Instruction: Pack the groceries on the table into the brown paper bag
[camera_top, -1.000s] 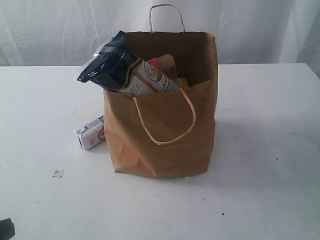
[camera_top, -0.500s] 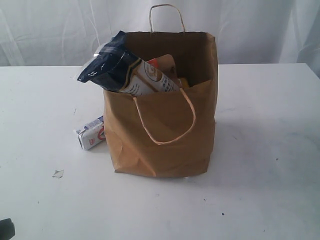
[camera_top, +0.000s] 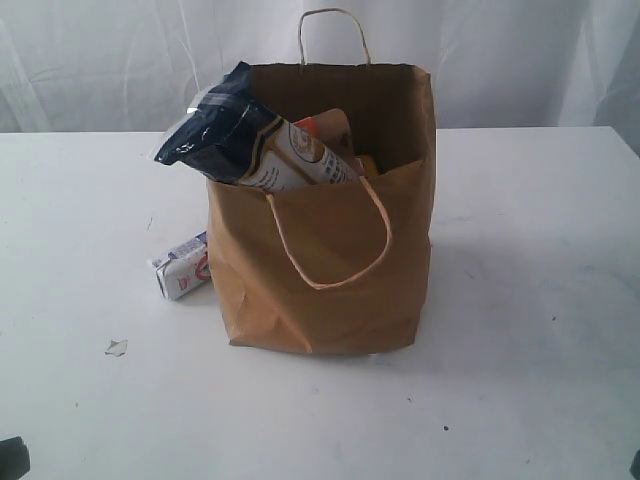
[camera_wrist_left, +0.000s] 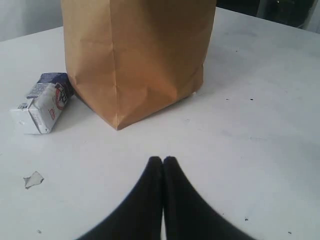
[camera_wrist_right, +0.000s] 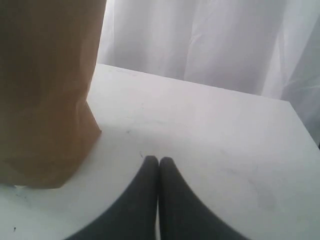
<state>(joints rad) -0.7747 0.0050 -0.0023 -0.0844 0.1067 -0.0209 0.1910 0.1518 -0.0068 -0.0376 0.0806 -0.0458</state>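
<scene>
At the left of the white desk (camera_top: 80, 200) a small torn scrap (camera_top: 116, 347) lies flat on the front part. Behind it, a small white-blue carton (camera_top: 183, 266) lies on its side. Its far end is just beside the lower left wall of the brown paper bag (camera_top: 320, 280); whether the two touch cannot be told. The left jaws are pressed together with nothing between them. They are held well above the desk in front of the bag's near corner, apart from both bag and carton.

The bag stands upright in the middle of the desk, creased near its base and open at the top. Its front loop handle (camera_top: 335, 250) droops down the near wall, and the rear handle (camera_top: 333, 30) stands up. A long dark-blue packet (camera_top: 215, 130) leans out over the bag's left rim, its cream-labelled lower part sunk inside. An orange-brown pack (camera_top: 328, 127) shows behind it, and a bit of yellow (camera_top: 367, 163) shows near the front rim; what these are is unclear.

To the right, the right jaws are also shut together and empty, well away from the bag, in front of it and to its right. A white curtain (camera_top: 500, 60) hangs behind the desk.
</scene>
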